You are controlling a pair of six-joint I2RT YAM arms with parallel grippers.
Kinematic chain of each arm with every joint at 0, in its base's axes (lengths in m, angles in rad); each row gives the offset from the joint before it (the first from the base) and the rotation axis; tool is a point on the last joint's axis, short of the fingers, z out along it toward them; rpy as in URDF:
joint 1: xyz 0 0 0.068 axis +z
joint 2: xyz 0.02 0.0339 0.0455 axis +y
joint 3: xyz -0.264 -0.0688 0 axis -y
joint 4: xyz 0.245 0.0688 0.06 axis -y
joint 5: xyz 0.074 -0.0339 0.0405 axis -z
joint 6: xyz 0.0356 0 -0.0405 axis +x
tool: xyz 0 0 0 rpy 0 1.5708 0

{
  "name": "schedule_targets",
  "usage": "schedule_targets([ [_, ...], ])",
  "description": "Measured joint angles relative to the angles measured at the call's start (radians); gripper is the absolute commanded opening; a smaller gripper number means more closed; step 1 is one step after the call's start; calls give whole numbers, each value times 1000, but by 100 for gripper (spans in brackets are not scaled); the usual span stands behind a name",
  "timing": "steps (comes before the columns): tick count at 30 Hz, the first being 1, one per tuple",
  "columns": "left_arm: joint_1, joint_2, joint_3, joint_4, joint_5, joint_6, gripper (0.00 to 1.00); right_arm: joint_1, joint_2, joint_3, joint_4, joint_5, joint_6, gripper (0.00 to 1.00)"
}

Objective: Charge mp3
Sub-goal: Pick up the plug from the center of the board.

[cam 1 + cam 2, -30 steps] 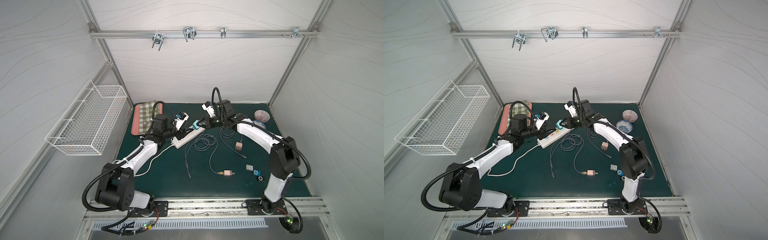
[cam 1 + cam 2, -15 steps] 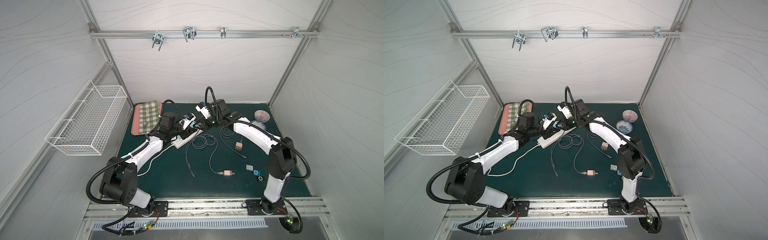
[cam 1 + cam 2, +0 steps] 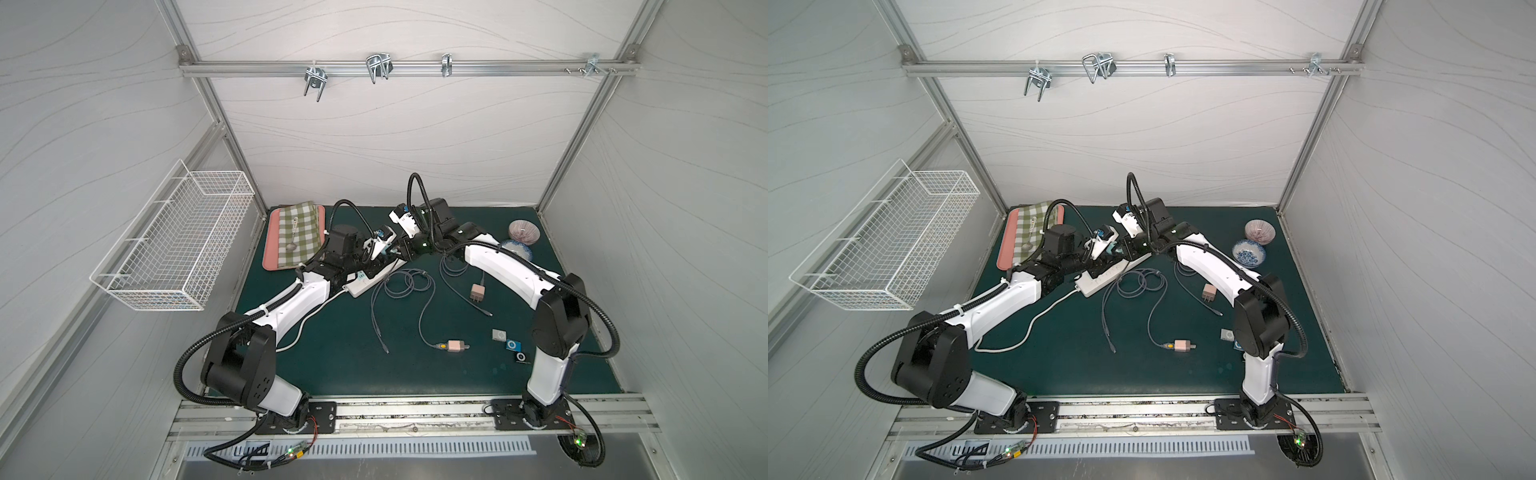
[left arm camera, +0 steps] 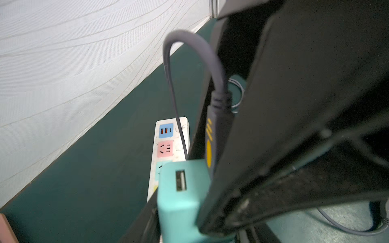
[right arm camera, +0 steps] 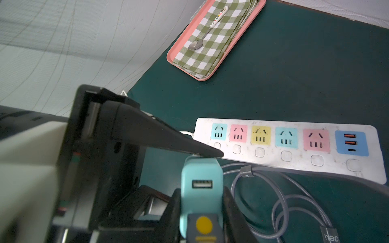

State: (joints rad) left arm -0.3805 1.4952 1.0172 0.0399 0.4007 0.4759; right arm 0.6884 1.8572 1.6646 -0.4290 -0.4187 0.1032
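right gripper (image 5: 201, 189) is clamped on the teal charger (image 5: 202, 174), grey plug (image 5: 203, 227) in its end, over the strip (image 5: 294, 155). left gripper (image 5: 196, 173) straddles the charger, one fingertip (image 5: 207, 152) touching. can't tell if it's gripping. mp3s (image 3: 513, 345) lie on the mat (image 3: 332, 353) by the right arm's base.

White arm links (image 3: 291, 307), black joints (image 3: 561, 320), ribbed black cables (image 3: 179, 368).

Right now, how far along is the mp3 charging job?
Done: the grey cable's yellow-dotted plug looks seated in the teal USB wall adapter. In hand: the right fingers grip that adapter; a left finger touches its end. Remaining: every socket on the white power strip is empty, and the three small mp3 players lie unconnected.
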Motion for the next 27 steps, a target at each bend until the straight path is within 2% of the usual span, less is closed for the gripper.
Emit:
schedule_targets([
  [4, 0, 0, 0, -2, -7, -2, 39, 1, 7, 6, -2, 1, 0, 17],
  [9, 0, 0, 0, -6, -13, -4, 41, 2, 10, 15, -15, 2, -2, 18],
  [14, 0, 0, 0, -5, -21, -15, 31, 4, 19, 35, -33, 8, -8, 21],
  [16, 0, 0, 0, -5, -22, -16, 21, 5, 21, 38, -36, 11, -11, 26],
  [19, 0, 0, 0, -7, -24, -24, 9, 5, 21, 38, -39, 18, -25, 48],
  [22, 0, 0, -8, -5, -27, -43, 4, 0, 21, 38, -37, 20, -23, 55],
  [27, 0, 0, -24, 29, -42, -77, 3, -30, 8, 19, -29, -12, -6, 60],
])
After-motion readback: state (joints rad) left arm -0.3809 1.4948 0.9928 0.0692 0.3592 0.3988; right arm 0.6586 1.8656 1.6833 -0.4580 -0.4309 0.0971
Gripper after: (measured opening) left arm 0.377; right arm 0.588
